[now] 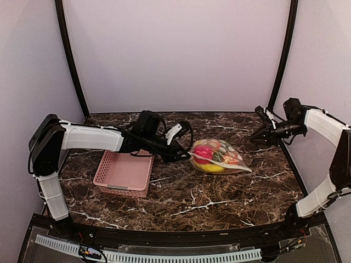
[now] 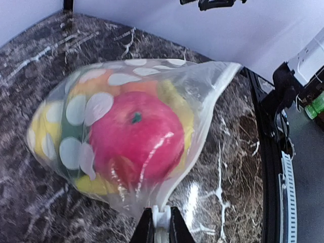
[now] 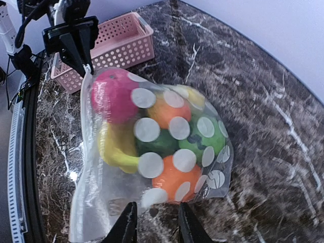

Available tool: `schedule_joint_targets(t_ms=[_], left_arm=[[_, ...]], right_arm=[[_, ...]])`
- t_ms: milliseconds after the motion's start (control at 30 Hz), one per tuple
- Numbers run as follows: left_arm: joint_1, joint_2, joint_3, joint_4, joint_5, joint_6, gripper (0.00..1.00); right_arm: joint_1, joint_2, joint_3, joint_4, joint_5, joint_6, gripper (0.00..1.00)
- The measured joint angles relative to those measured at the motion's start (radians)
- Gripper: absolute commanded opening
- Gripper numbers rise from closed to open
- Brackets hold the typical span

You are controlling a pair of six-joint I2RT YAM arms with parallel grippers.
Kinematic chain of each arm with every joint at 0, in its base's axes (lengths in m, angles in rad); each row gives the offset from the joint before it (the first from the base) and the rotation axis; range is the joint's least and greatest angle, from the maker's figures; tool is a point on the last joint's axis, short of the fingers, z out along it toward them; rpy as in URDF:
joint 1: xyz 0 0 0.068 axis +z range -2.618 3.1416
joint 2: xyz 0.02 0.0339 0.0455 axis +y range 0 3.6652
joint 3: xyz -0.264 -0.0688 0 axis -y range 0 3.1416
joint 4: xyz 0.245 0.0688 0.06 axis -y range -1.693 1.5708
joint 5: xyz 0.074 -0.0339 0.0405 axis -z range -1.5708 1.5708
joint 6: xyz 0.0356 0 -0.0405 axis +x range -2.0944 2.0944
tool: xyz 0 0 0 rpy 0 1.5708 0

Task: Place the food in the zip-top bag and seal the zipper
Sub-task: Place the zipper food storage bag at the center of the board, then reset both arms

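The polka-dot zip-top bag [image 1: 225, 150] lies on its side near the middle of the dark marble table [image 1: 181, 203], bulging with all the toy food. A magenta-red apple-like piece [image 2: 134, 142] sits nearest the mouth, with a yellow banana [image 3: 114, 149], two orange fruits [image 3: 174, 177] and green pieces [image 3: 202, 139] packed behind it. The zipper [image 3: 82, 152] runs along the bag's near edge. Whether it is pressed shut along its whole length cannot be told.

The left gripper [image 2: 161, 217] is clamped on one end of that edge. I judge it to be holding the corner up off the table and about to let go. The right gripper [image 3: 154, 225] hangs above the table off the bag's far end, its jaws apart with nothing between them. The pink slotted basket [image 1: 123, 174] stands under the left arm with no food showing in it.

No brand, label or writing is legible; the bag carries only white dots.
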Motion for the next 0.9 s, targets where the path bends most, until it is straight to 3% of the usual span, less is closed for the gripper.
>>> schedule_joint_targets(t_ms=[33,100,300,467,500,533,567,600,667,900], left_arm=[[-0.005,-0.004,-0.028,-0.008,0.005,0.000,0.32],[-0.020,-0.017,-0.083,-0.027,0.014,0.005,0.44],[-0.069,-0.116,-0.126,-0.074,0.000,0.023,0.56],[-0.083,-0.247,-0.091,-0.200,-0.088,0.090,0.69],[-0.083,-0.270,-0.085,-0.225,-0.119,0.108,0.74],[-0.083,-0.294,-0.079,-0.256,-0.162,0.117,0.77],[-0.082,-0.322,-0.072,-0.285,-0.212,0.130,0.82],[-0.080,-0.349,-0.067,-0.313,-0.270,0.138,0.84],[-0.078,-0.404,-0.061,-0.359,-0.397,0.141,0.97],[-0.007,-0.636,-0.116,-0.391,-0.803,0.021,0.99]], right_arm=[[0.000,-0.006,-0.040,-0.003,0.014,-0.012,0.31],[0.000,-0.022,-0.090,-0.017,0.034,-0.024,0.33],[0.000,-0.191,-0.138,-0.041,0.068,-0.018,0.36],[0.000,-0.291,-0.110,-0.003,0.093,0.097,0.41],[0.000,-0.294,-0.100,0.013,0.104,0.132,0.45],[0.000,-0.296,-0.088,0.029,0.118,0.168,0.61],[0.000,-0.297,-0.076,0.044,0.132,0.204,0.87],[0.000,-0.299,-0.062,0.062,0.149,0.244,0.97],[0.000,-0.311,-0.038,0.106,0.185,0.326,0.99],[0.000,-0.445,-0.031,0.322,0.297,0.588,0.99]])
